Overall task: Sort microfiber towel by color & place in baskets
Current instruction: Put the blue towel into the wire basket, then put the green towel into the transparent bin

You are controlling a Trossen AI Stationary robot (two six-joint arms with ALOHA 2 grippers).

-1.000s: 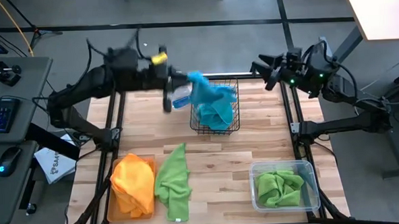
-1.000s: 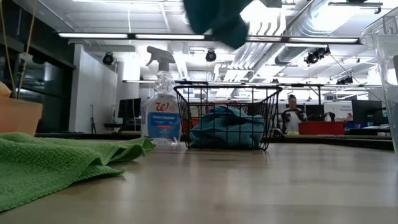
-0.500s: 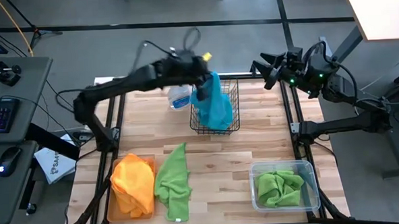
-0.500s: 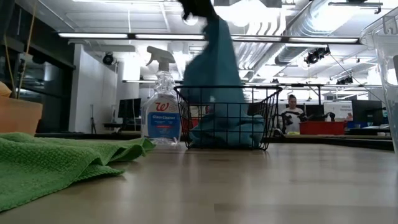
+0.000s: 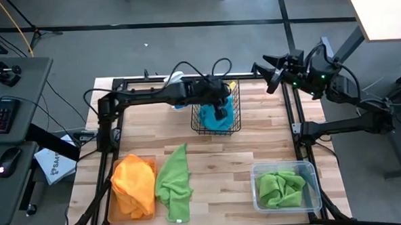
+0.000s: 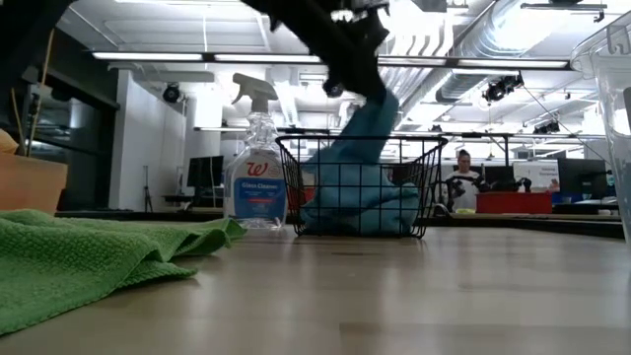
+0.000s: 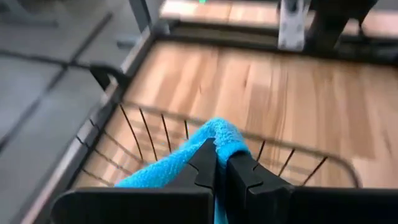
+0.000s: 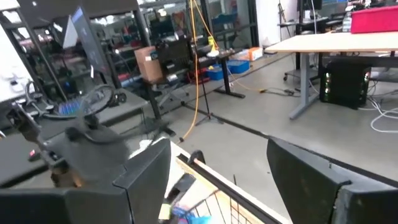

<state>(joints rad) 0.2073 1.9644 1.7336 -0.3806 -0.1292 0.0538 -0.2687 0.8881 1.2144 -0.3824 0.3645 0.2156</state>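
Blue towel (image 7: 186,158): pinched between the left gripper (image 7: 217,171) fingers, hanging below them into the wire basket (image 5: 233,124), its lower part on the blue cloth already inside.
Left gripper: clamped tight on the towel's top fold, poised just above the basket's open top, beside its near rim in the wrist view.
Right gripper (image 8: 217,186): fingers spread wide, holding nothing, parked past the table's far right corner, well apart from the left gripper.
Spray bottle (image 6: 258,168): upright just beside the basket, close to the left arm.
Green towel (image 5: 175,183): loose on the table, well apart from the left gripper, between the orange tray (image 5: 113,212) with its orange towel (image 5: 134,183) and the clear tub (image 5: 310,167) of green cloths.
Risk, snag: a release this high could leave the towel draped over the rim wires, or loops catching on them.
Risk, bottle: a sideways pull-out might knock it over.
Risk, lift: cloth clinging to the pads would drag back out.
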